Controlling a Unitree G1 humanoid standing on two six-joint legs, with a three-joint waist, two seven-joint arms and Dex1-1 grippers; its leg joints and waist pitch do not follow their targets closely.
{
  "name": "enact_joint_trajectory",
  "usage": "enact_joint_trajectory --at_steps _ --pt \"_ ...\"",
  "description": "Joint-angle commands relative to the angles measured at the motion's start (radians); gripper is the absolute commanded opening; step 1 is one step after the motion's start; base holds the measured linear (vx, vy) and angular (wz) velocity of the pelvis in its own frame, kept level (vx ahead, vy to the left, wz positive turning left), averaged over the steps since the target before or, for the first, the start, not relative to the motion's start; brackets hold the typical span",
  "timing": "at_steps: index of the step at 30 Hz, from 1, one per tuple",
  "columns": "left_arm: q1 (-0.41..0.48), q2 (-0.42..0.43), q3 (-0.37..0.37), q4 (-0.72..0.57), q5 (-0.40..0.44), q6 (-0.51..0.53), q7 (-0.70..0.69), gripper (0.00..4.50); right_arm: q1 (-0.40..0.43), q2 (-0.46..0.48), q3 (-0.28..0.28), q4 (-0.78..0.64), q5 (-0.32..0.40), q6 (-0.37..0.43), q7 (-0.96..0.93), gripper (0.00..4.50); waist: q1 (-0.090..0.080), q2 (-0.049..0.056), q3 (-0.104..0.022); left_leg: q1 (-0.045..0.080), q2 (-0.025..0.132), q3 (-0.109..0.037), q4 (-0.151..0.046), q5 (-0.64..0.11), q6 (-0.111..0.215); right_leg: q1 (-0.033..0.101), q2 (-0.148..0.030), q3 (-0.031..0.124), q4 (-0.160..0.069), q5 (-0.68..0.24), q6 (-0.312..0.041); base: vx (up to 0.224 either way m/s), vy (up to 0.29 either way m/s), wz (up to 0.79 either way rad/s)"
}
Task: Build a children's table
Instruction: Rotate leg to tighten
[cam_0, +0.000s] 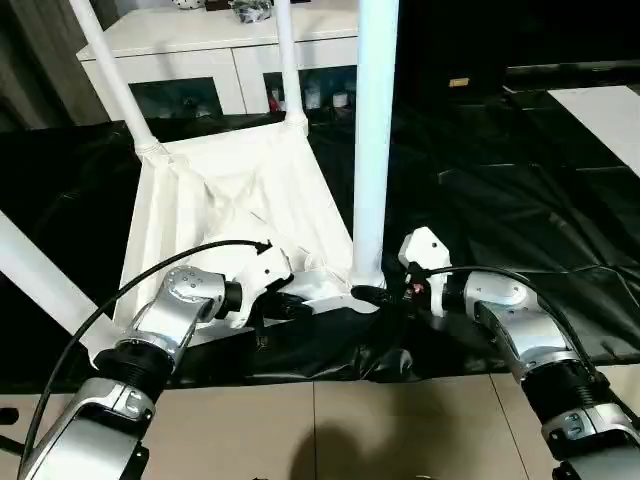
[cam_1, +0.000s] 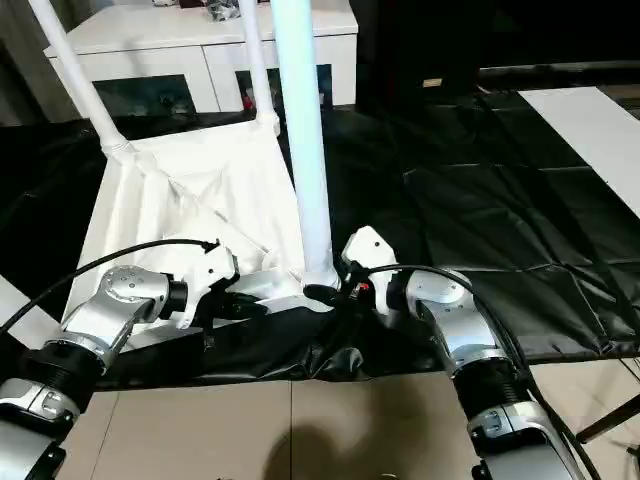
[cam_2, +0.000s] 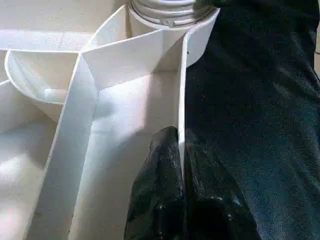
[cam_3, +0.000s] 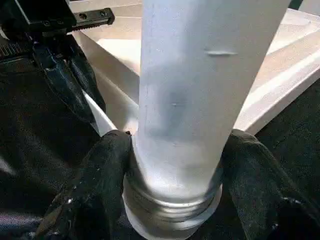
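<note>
The white tabletop (cam_0: 230, 200) lies upside down on a black sheet, ribbed underside up. Two white legs (cam_0: 115, 80) (cam_0: 287, 60) stand in its far corner sockets. A third leg (cam_0: 40, 275) slants up from the near left corner. The fourth leg (cam_0: 372, 150) stands upright in the near right socket, its threaded collar (cam_3: 172, 205) just above the socket. My right gripper (cam_3: 175, 190) is shut on this leg's base, one finger (cam_3: 102, 180) on each side. My left gripper (cam_2: 180, 200) is shut on the tabletop's near rim wall (cam_2: 182, 100), close beside that socket.
The black sheet (cam_0: 500, 180) covers the floor around the tabletop and bunches up at its near edge. Beige floor tiles (cam_0: 350, 430) lie nearest me. A white cabinet (cam_0: 200, 40) with dark glass doors stands behind. A white panel (cam_0: 610, 110) lies at the far right.
</note>
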Motion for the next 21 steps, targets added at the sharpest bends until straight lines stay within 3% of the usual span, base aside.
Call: enact_joint_trajectory --at_steps 1,6,11,14,15,16,17,18,21 --pt "0.018 -0.004 0.005 0.017 0.004 0.018 0.013 0.0 0.007 0.01 0.025 0.033 -0.025 0.016 -0.008 2.56 0.004 -0.02 -0.055 0.023 0.043 -0.028 -0.095 -0.473 0.016 0.027 -0.019 0.014 -0.084 -0.419 -0.187 0.0 0.0 0.0" --pt "0.01 -0.026 0.01 0.026 0.015 0.041 0.072 0.0 -0.008 0.061 -0.013 0.095 -0.059 0.003 -0.194 2.56 -0.006 -0.02 -0.051 0.022 0.041 -0.033 -0.098 -0.507 0.002 0.024 -0.021 0.012 -0.088 -0.475 -0.17 0.0 0.0 0.0" --pt "-0.034 -0.119 0.041 0.062 0.012 0.106 0.219 0.0 -0.016 0.176 -0.091 0.15 -0.041 0.055 -0.455 2.56 -0.028 -0.018 -0.046 0.029 0.034 -0.043 -0.103 -0.569 -0.024 0.02 -0.02 0.0 -0.107 -0.613 -0.107 0.0 0.0 0.0" --pt "-0.09 -0.188 0.078 0.114 0.004 0.136 0.352 0.0 -0.037 0.221 -0.104 0.203 -0.065 0.06 -0.607 2.56 -0.032 -0.017 -0.044 0.036 0.031 -0.047 -0.103 -0.605 -0.033 0.014 -0.017 -0.008 -0.117 -0.629 -0.094 0.0 0.0 0.0" --pt "-0.138 -0.245 0.107 0.155 -0.005 0.172 0.459 0.0 -0.069 0.254 -0.102 0.259 -0.09 0.064 -0.718 2.56 -0.036 -0.012 -0.042 0.041 0.03 -0.044 -0.103 -0.627 -0.038 0.009 -0.014 -0.011 -0.12 -0.632 -0.092 0.0 0.0 0.0" --pt "-0.156 -0.265 0.108 0.169 0.002 0.179 0.489 0.0 -0.086 0.27 -0.103 0.286 -0.098 0.065 -0.756 2.56 -0.038 -0.012 -0.042 0.044 0.029 -0.05 -0.105 -0.646 -0.039 0.016 -0.014 -0.02 -0.123 -0.629 -0.089 0.0 0.0 0.0" --pt "-0.171 -0.282 0.108 0.183 0.011 0.182 0.522 0.0 -0.104 0.284 -0.102 0.311 -0.107 0.066 -0.791 2.56 -0.041 -0.009 -0.043 0.039 0.029 -0.051 -0.108 -0.648 -0.031 0.023 -0.016 -0.027 -0.126 -0.612 -0.086 0.0 0.0 0.0" --pt "-0.179 -0.291 0.111 0.192 0.012 0.18 0.538 0.0 -0.115 0.291 -0.1 0.324 -0.112 0.064 -0.803 2.56 -0.039 0.003 -0.041 0.045 0.031 -0.052 -0.113 -0.67 -0.028 0.025 -0.015 -0.034 -0.13 -0.589 -0.088 0.0 0.0 0.0" --pt "-0.226 -0.342 0.126 0.254 0.026 0.161 0.639 0.0 -0.176 0.336 -0.09 0.4 -0.125 0.057 -0.827 2.56 -0.049 0.002 -0.04 0.051 0.03 -0.052 -0.115 -0.712 -0.026 0.027 -0.012 -0.046 -0.137 -0.551 -0.097 0.0 0.0 0.0"
